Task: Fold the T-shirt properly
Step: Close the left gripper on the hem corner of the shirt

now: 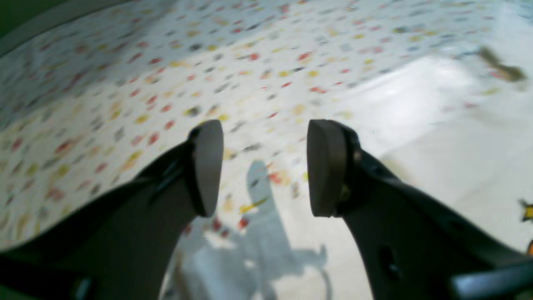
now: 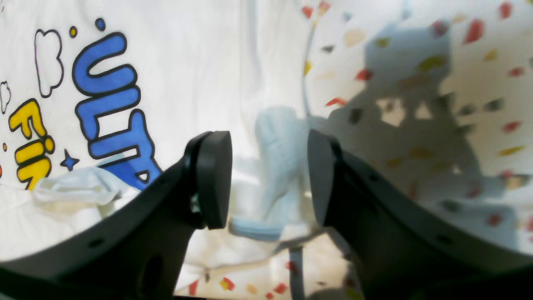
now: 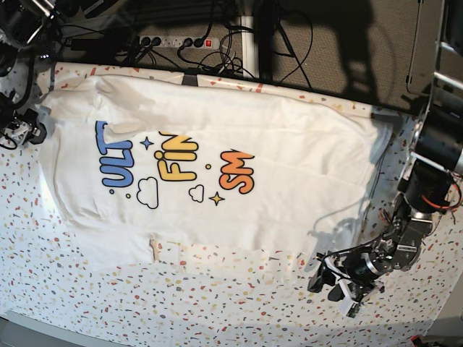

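Evidently you stood between folds: the T-shirt (image 3: 217,173) lay spread print-up on the speckled table (image 3: 108,296), the left gripper (image 1: 264,166) and right gripper (image 2: 268,179) both gaped empty, and a fresh hem grasp was due.

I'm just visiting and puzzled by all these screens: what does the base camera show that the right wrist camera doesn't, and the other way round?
Only the base view shows the whole T-shirt spread print-up, with part of its lettering hidden by a fold, plus both arms, the left gripper at the lower right, and the cables behind the table.

Only the right wrist view shows the right gripper up close, jaws apart, above a bunched piece of shirt fabric.

Both show the blue letters and the speckled table covering.
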`<state>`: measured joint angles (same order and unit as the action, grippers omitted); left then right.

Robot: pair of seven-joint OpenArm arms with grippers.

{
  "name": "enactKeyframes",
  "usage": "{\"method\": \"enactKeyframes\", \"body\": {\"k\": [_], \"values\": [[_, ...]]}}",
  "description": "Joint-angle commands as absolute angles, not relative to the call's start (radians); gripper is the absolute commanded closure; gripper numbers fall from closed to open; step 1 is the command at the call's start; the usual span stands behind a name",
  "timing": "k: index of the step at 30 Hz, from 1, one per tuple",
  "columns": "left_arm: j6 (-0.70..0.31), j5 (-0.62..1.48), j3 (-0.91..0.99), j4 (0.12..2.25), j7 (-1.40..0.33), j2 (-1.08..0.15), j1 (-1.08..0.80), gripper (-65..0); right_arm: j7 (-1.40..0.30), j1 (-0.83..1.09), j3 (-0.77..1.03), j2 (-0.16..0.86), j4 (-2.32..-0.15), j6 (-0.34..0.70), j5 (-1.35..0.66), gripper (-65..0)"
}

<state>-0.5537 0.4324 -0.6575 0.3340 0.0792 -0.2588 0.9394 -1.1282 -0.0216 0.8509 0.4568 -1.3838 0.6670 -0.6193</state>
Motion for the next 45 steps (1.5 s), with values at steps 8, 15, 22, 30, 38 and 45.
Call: {"method": "enactKeyframes", "body": {"k": [8, 15, 22, 30, 38, 45], "values": [[-0.543, 0.506, -0.654, 0.348, -0.132, -0.337, 0.98, -27.9, -1.095, -0.036, 0.858, 0.54, -1.533, 0.675, -0.632, -30.2], [-0.524, 0.666, -0.654, 0.293, -0.382, -0.324, 0.978, -27.9, -1.113, -0.035, 0.858, 0.54, -1.677, 0.675, -0.677, -30.2], [-0.524, 0.663, -0.654, 0.19, -0.297, -0.271, 0.978, -27.9, -1.113, -0.032, 0.858, 0.54, -1.709, 0.674, -0.694, -30.2], [-0.448, 0.577, -0.654, 0.131, -0.181, -0.272, 0.975, -27.9, -1.113, -0.03, 0.858, 0.54, -1.709, 0.674, -0.693, -30.2], [-0.595, 0.71, -0.654, 0.129, -0.336, -0.244, 0.932, -27.9, -1.113, -0.03, 0.858, 0.54, -1.709, 0.675, -0.723, -30.1], [-0.63, 0.709, -0.654, 0.133, -0.353, -0.231, 0.949, -27.9, -1.113, -0.03, 0.858, 0.54, -1.709, 0.675, -0.745, -30.1]]}}
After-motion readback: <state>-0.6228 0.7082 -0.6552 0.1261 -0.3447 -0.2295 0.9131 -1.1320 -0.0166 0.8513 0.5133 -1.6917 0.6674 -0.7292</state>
